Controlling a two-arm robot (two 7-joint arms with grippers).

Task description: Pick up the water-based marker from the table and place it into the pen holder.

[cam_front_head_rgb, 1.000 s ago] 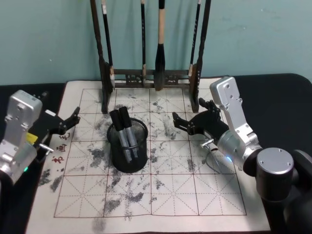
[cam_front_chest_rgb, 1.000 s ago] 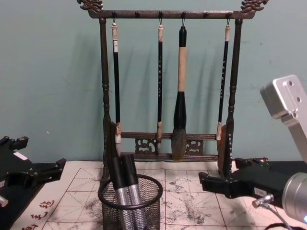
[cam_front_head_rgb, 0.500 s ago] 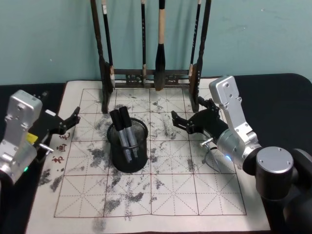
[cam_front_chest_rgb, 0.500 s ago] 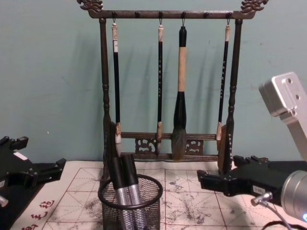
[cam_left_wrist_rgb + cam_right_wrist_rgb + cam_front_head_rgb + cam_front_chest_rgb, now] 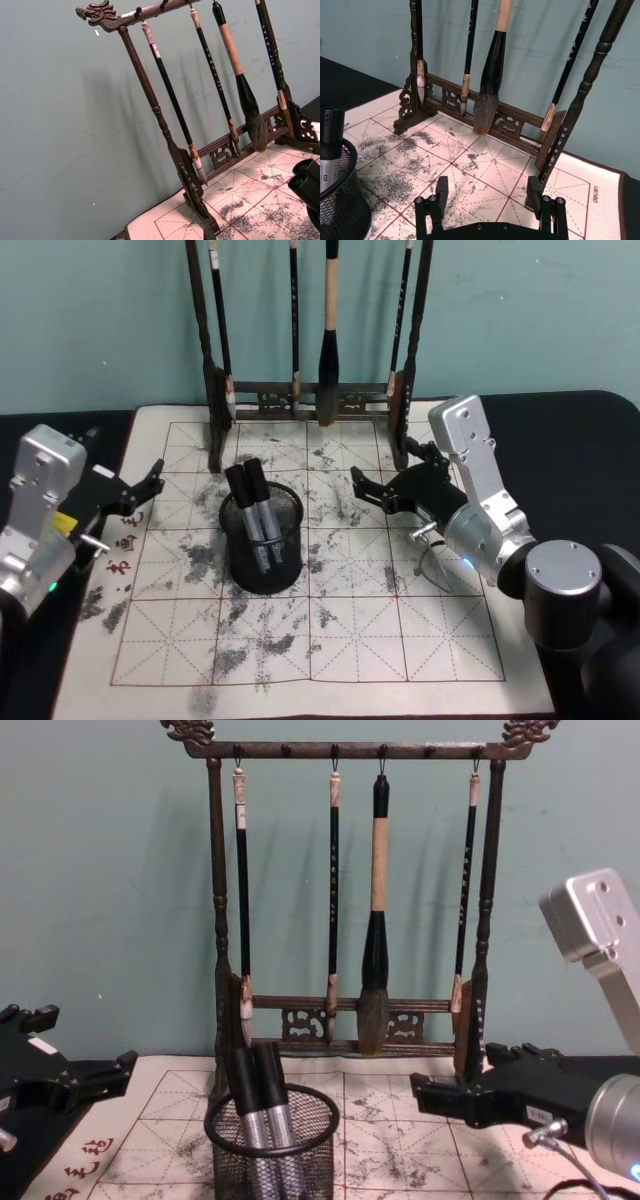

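Head view: two markers (image 5: 256, 515) stand in the pen holder (image 5: 262, 540). The right tool (image 5: 367, 490), right of it, is spread wide and empty; the left tool (image 5: 150, 483), left of it, gapes empty. Right wrist view: its fingers (image 5: 438, 192) hold nothing. Chest view: placing looks finished; next, withdraw both arms.

Wire-mesh pen holder (image 5: 262, 550) — matt black

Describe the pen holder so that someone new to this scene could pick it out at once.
On the white grid mat, find the tall wooden brush rack at the back. In front of its left post stands the pen holder: a short black wire-mesh cup holding two black-capped markers, unlike the rack's hanging brushes.
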